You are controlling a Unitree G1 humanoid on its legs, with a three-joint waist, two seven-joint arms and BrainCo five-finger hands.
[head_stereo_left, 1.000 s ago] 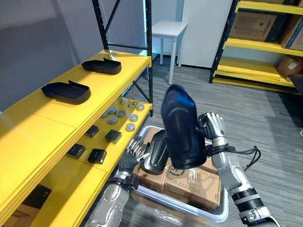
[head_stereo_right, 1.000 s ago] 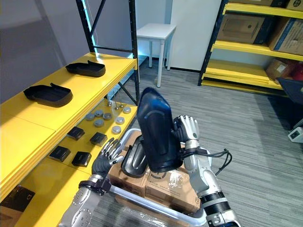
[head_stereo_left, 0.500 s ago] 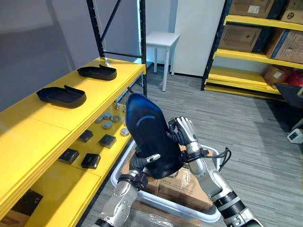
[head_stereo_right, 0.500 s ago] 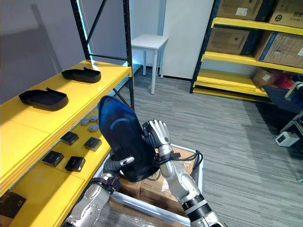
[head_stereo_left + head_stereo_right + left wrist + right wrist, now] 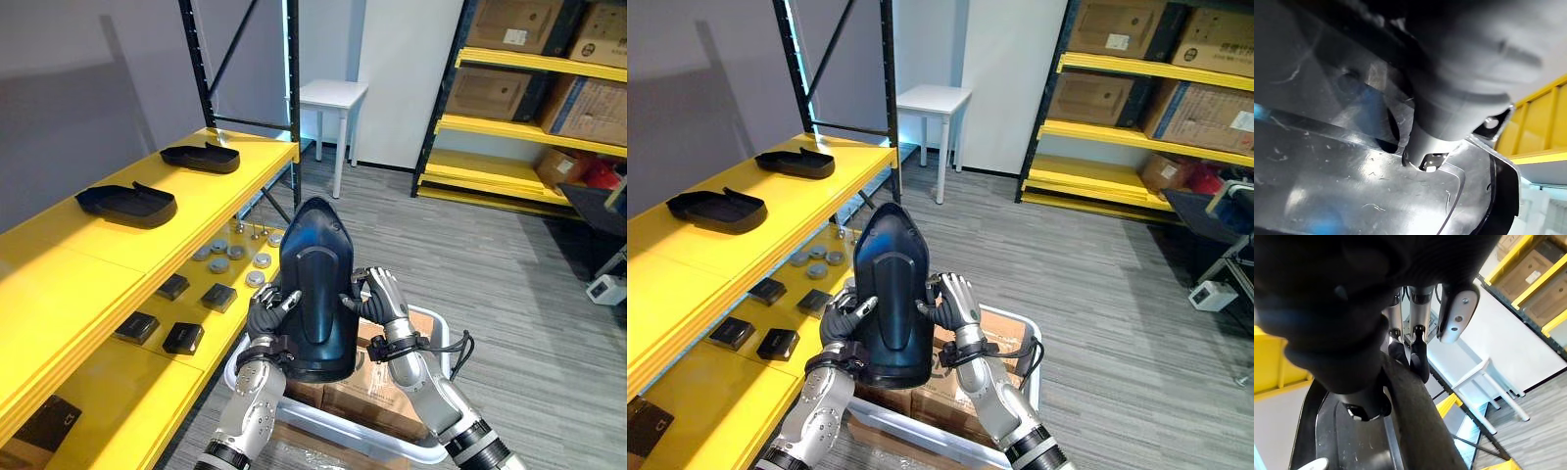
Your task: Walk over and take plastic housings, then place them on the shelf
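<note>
The plastic housing (image 5: pixel 315 289) is held upright between both hands above the grey tote (image 5: pixel 345 433), well apart from the yellow shelf (image 5: pixel 78 269). The step is best done by keeping both grips even, swinging it left and laying it flat on bare board near the two shelved housings (image 5: pixel 127 199). The left hand (image 5: pixel 265 311) clasps the left edge with its thumb on the front face, the right hand (image 5: pixel 378 297) hooks curled fingers over the right edge, and both forearms are raised and angled inward.
</note>
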